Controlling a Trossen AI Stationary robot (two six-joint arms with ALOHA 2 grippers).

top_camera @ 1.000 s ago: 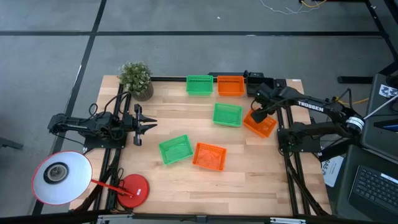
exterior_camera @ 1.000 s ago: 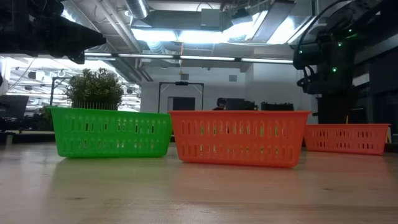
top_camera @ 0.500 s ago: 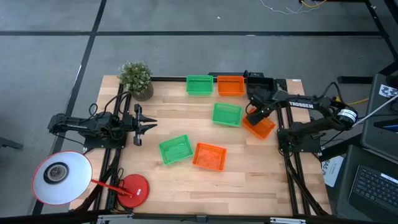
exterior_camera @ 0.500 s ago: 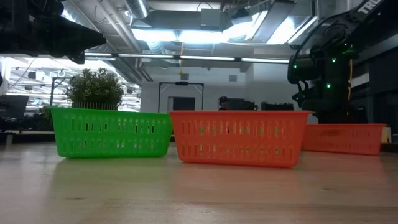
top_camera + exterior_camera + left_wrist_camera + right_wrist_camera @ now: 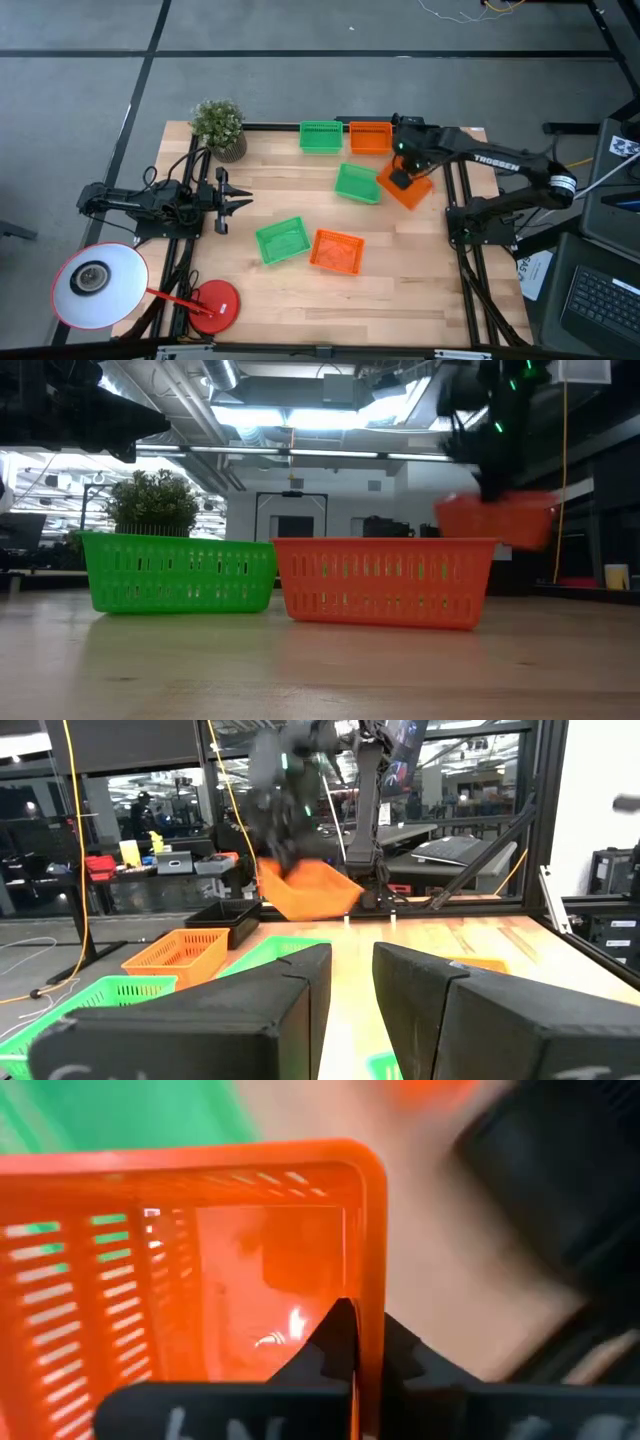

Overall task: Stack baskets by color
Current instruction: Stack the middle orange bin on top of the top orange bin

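Note:
Six baskets lie across the table in the high view. Green ones rest at the far edge [image 5: 321,136], in the middle [image 5: 357,183] and nearer the front [image 5: 281,241]. Orange ones rest at the far edge [image 5: 370,137] and near the front [image 5: 336,251]. A third orange basket [image 5: 412,190] hangs in the air at the right, with my right gripper [image 5: 400,178] shut on it. A black basket [image 5: 225,915] sits at the far right. My left gripper [image 5: 240,200] waits open at the table's left side. My right gripper pinches one side wall of the orange basket at its rim [image 5: 372,1295], close to a corner, with one finger [image 5: 335,1342] inside the basket and the other outside. The fingers come from above, pointing steeply down. The basket [image 5: 495,520] hangs below them, slightly tilted, clear of the table.
A potted plant [image 5: 219,127] stands at the far left corner. A white lamp head [image 5: 98,285] and its red base [image 5: 213,305] sit by the near left corner. Bare wood lies along the front edge.
My right gripper has shut on the orange basket's wall and risen, swinging toward the table's left and far side. The basket has left the tabletop and now hangs in the air. The middle green basket has been nudged a little to the left.

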